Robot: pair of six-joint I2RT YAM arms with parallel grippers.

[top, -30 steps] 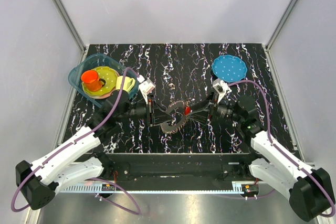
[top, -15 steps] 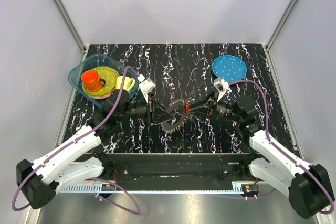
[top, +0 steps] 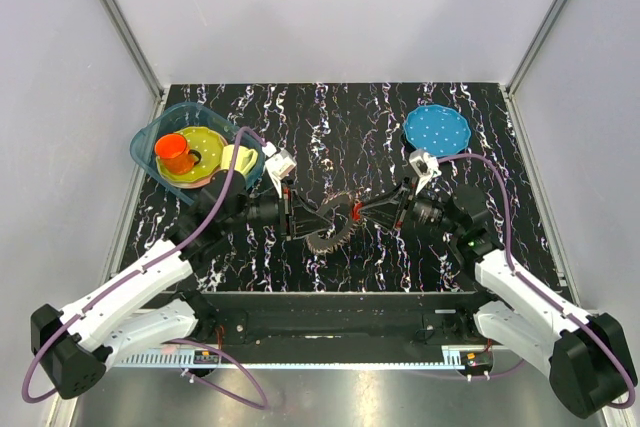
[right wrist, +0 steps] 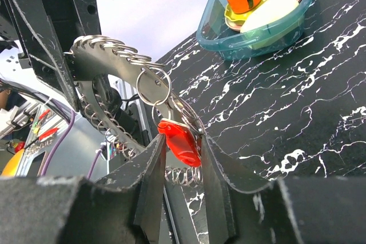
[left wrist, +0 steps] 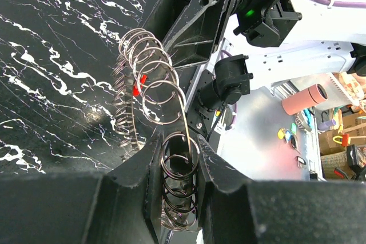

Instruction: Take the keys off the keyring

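Red plastic key (right wrist: 180, 142), small, hangs from a split ring on the keyring (top: 326, 237), at the ring's right rim in the overhead view. Keyring: dark grey metal loop, its rim fringed all round with many small wire split rings. It sits at mid-frame, between the two arms, held up on edge off the black marbled table (top: 330, 127).

Left gripper (left wrist: 180, 167): reaches in from the left, clenched on the loop's rim. In the left wrist view the stacked split rings are pinched between both fingers (left wrist: 143, 167) at bottom centre, and the loop arcs away toward the upper left.

Right gripper (right wrist: 183, 152): comes in from the right. The red key lies in the gap between its fingers (right wrist: 153, 175) and nearly fills it. Cannot tell whether the pads are actually pressing on it.

Surroundings: blue dotted plate (top: 435, 128) in the upper right of the table, well apart from the ring. Teal bin (top: 148, 147) at upper left, holding an orange cup (top: 175, 153) on a yellow plate (top: 208, 139).
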